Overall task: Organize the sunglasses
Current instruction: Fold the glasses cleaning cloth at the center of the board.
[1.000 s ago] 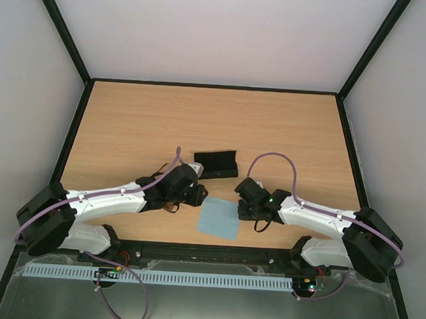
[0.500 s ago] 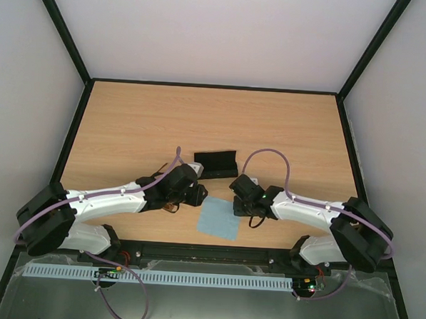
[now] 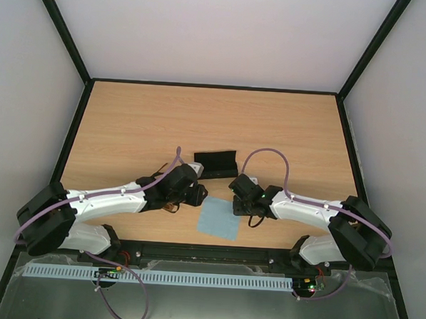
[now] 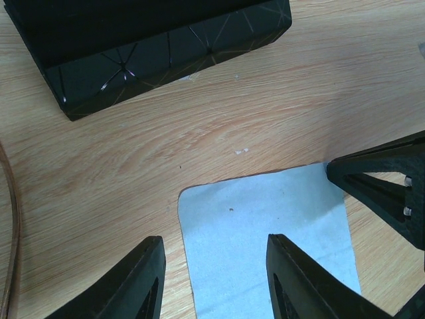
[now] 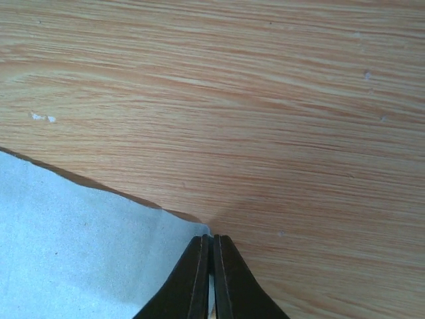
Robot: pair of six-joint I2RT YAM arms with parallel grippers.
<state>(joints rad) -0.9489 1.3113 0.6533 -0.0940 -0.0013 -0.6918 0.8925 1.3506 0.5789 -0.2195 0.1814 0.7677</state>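
The sunglasses show only as a thin brown temple arm (image 4: 12, 226) at the left edge of the left wrist view and as a brown bit (image 3: 169, 208) under my left arm. A light blue cloth (image 3: 218, 218) lies flat near the table's front. My right gripper (image 5: 212, 238) is shut on the cloth's (image 5: 66, 252) far right corner, which is pinched between its tips. My left gripper (image 4: 216, 249) hangs open over the cloth's (image 4: 265, 232) left part, nothing between its fingers. The black case (image 3: 216, 162) sits just beyond the cloth.
The black case (image 4: 146, 46) lies a short way beyond my left fingers. My right gripper's fingers (image 4: 385, 186) reach into the left wrist view at the cloth's corner. Bare wooden table (image 3: 200, 123) stretches behind the case to the black frame.
My right arm has slid left to the cloth's corner and its jaws have closed on it. The left arm, cloth and case have stayed where they were.
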